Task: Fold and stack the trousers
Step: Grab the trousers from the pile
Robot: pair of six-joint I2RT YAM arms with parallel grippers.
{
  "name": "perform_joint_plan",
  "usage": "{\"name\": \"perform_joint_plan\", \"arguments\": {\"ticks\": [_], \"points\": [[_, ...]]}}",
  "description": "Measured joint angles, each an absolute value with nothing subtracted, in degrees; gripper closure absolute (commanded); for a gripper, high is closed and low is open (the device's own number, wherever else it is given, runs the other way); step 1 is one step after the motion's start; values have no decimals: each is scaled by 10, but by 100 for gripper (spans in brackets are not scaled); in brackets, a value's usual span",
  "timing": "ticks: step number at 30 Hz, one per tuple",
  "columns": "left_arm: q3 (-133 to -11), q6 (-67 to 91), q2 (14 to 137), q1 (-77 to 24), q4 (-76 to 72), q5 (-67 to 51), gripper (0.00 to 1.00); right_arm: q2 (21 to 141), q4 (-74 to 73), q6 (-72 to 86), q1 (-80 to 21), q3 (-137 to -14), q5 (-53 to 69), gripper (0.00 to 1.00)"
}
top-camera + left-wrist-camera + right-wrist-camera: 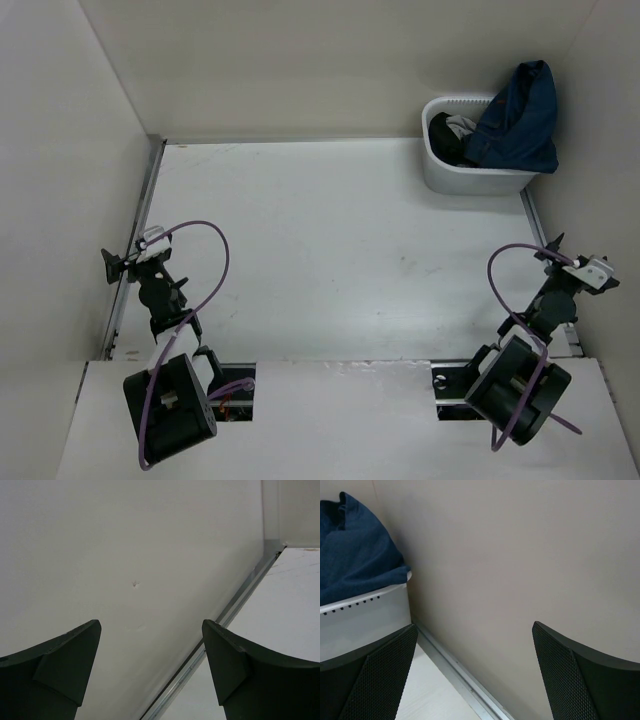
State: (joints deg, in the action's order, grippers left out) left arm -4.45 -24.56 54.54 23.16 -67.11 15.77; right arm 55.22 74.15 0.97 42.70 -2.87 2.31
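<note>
The dark navy jeans (520, 120) lie bunched over the right side of a white basket (470, 178) at the far right of the table. They also show in the right wrist view (355, 560), above the basket's wall (360, 625). My left gripper (112, 263) is open and empty at the table's left edge, facing the left wall; its gap (150, 650) frames wall and rail. My right gripper (568, 250) is open and empty at the right edge, well short of the basket; its gap (472, 660) frames the right wall.
A black garment (443, 140) and a white one (462, 127) lie in the basket beside the jeans. White walls close in the table on the left, back and right, with metal rails (140, 240) along the side edges. The white tabletop (330, 250) spreads between the arms.
</note>
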Motion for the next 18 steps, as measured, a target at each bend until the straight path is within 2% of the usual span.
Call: {"name": "perform_joint_plan", "arguments": {"ticks": [14,18], "points": [[-44,-245,550,234,-672,157,17,571,741,24,440,-29,24,0],[-44,-245,561,243,-673,156,17,500,717,-3,423,-29,52,0]]}}
